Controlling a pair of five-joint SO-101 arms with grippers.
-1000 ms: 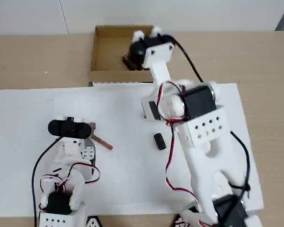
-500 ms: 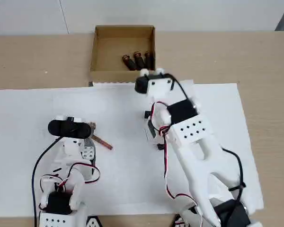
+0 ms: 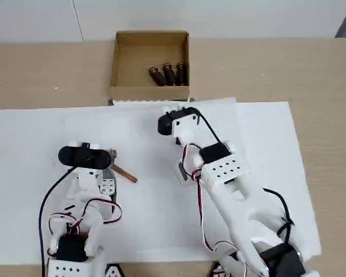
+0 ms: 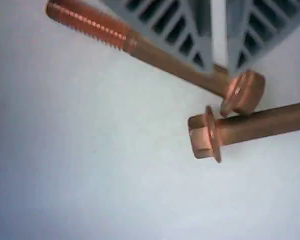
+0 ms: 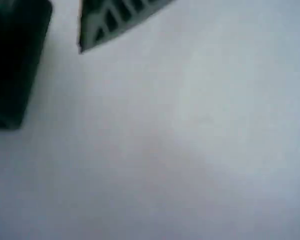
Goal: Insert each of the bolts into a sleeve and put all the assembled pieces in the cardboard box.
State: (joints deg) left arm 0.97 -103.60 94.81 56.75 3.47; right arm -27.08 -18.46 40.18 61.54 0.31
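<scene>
The left gripper point(image 4: 222, 67) has its fingers almost together, seemingly pinching one bolt point(image 4: 165, 52) near its head; a second bolt point(image 4: 255, 122) lies just beside it. Three assembled pieces point(image 3: 168, 74) lie in the cardboard box point(image 3: 112, 63). The right gripper point(image 3: 177, 118), open or closed I cannot tell, hangs beside a black sleeve point(image 5: 15, 65), which I judge it must grasp next. The white sheet point(image 3: 150, 202) between the arms gives free room; later the box's near wall must be cleared.

A blurred black sleeve point(image 5: 17, 65) is seen on the white paper point(image 5: 190, 150), just beside the right gripper point(image 5: 115, 22), whose grey ribbed tip is shown.
</scene>
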